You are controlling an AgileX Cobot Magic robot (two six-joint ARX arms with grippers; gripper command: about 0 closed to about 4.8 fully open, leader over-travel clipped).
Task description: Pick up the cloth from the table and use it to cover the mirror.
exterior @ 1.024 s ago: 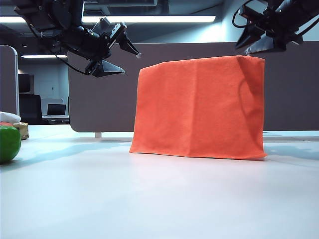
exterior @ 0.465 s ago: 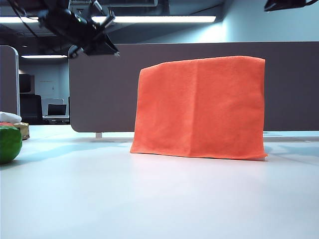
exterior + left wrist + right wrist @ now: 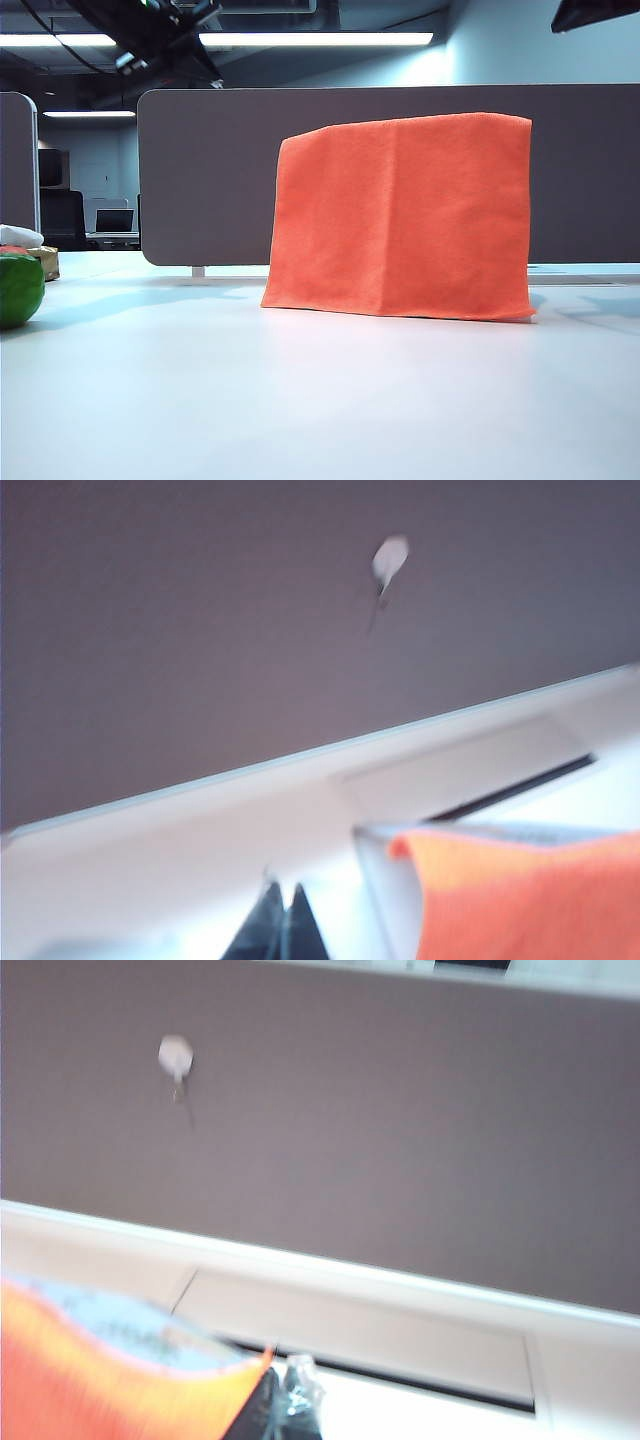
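The orange cloth is draped right over the mirror, hanging down to the white desk with its hem resting on the surface. From the exterior view no glass shows at all; the cloth covers it front and top. In the left wrist view a pale edge peeks out beside the cloth's corner, which may be the mirror's side, though the blur makes that hard to call.

Up top, the left claw sits high on the left of the exterior view, clear of the cloth and holding nothing. Its wrist camera shows the two dark tips pressed together, so it is pinched closed. The right claw is only a dark sliver at the upper right corner; in its own view the tips are blurred right next to the cloth's edge, and they too appear closed and empty.

My read: the covering is done and this is the pull-away. To do it well, lift both arms straight up and clear, keeping the tips off the fabric so no fibre snags and drags the drape sideways. The grey partition stands close behind, so watch it. A green ball-like thing sits far left, well apart.
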